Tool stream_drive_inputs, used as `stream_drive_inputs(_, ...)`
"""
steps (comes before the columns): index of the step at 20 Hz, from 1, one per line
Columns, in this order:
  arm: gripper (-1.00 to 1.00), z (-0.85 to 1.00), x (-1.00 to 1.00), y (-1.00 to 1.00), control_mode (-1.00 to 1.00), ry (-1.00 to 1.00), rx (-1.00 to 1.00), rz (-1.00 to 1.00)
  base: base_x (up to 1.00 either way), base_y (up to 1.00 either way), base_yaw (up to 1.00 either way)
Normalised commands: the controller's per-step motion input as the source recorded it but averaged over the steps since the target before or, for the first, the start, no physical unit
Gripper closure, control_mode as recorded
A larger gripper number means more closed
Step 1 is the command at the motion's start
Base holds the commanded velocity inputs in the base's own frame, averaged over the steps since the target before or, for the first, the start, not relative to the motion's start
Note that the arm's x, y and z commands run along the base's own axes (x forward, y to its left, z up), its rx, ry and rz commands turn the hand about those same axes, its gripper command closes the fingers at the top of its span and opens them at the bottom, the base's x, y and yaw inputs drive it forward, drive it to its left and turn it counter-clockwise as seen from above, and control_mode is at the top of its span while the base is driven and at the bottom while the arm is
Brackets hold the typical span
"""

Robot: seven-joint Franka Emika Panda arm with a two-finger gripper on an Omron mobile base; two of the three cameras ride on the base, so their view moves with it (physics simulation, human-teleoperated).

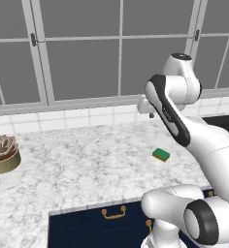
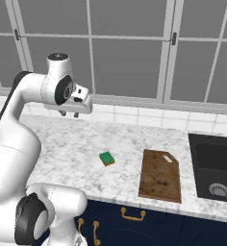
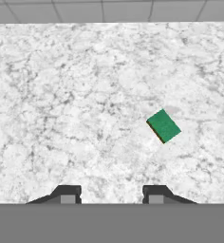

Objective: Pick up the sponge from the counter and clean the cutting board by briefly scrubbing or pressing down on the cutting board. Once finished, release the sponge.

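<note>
The sponge (image 3: 163, 126) lies flat on the white counter (image 1: 87, 164), green side up, turned at a slant so its long side runs cornerwise. The jaws (image 2: 69, 114) hang high above the counter well out from the window wall. They hold nothing, and the tips sit a little apart. From the hand view, the sponge is ahead of the jaws and off to the right, so I think the arm must reach out and down. The cutting board (image 2: 159, 176) is past the sponge, near but not touching. A bowl (image 1: 5, 162) holds a spiky plant (image 1: 2, 146).
</note>
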Motion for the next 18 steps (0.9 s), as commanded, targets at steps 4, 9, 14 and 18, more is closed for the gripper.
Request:
stream_drive_inputs(4, -1.0, -0.14, 0.01, -0.29, -1.0, 0.0, -0.08, 0.0, 0.0, 0.0, 0.0)
stream_drive_inputs(9, -1.0, -0.48, 0.06, -0.63, -1.0, 0.01, -0.22, 0.1, 0.0, 0.0, 0.0)
stream_drive_inputs(14, -1.0, -0.88, 0.06, -0.27, -1.0, 0.11, -0.18, 0.14, 0.0, 0.0, 0.0)
stream_drive_inputs(18, -1.0, -0.92, 0.21, -0.17, -1.0, 0.11, 0.0, 0.18, 0.0, 0.0, 0.0)
